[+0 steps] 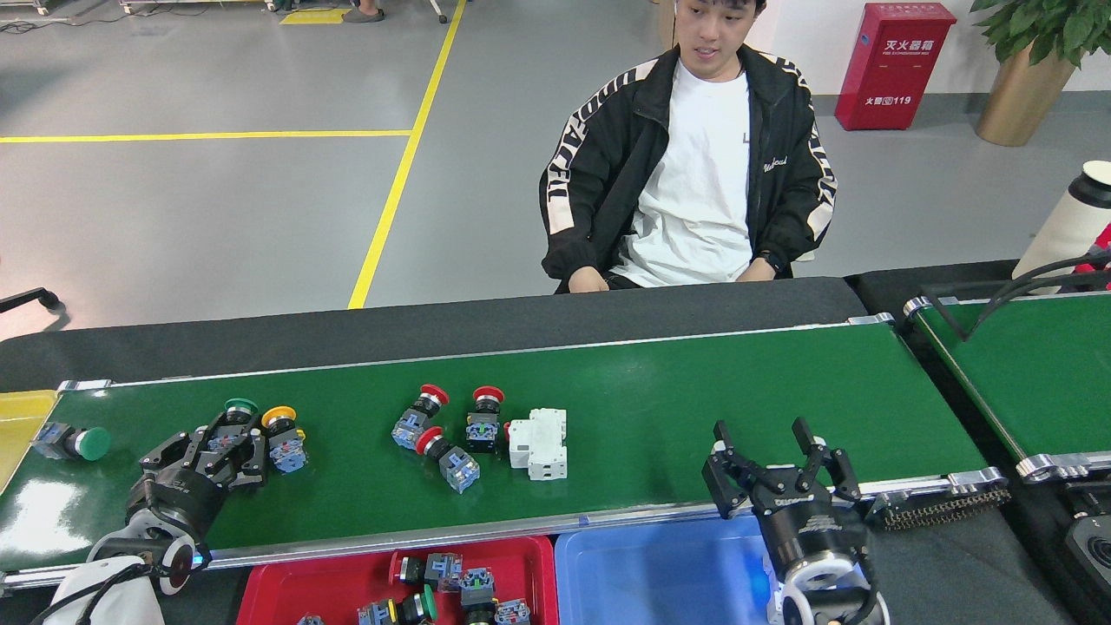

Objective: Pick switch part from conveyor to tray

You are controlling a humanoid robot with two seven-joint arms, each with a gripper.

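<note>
The conveyor (694,391) carries several switch parts. My left gripper (215,451) reaches over its near left end, its fingers closing on a green-capped switch part (236,417). A yellow-capped one (279,434) lies right beside that. Three red-capped switch parts (447,453) and a white breaker block (540,444) cluster mid-belt. Another green-capped part (74,443) lies at the far left. My right gripper (771,451) stands open and empty over the belt's front rail, above the blue tray (651,573). The red tray (269,582) holds several switch parts.
A person (694,174) sits behind the conveyor, hands in lap. A yellow tray (17,425) sits off the belt's left end. A second green belt (1041,373) angles away at the right, with black cables over it. A white bottle (1072,221) stands far right.
</note>
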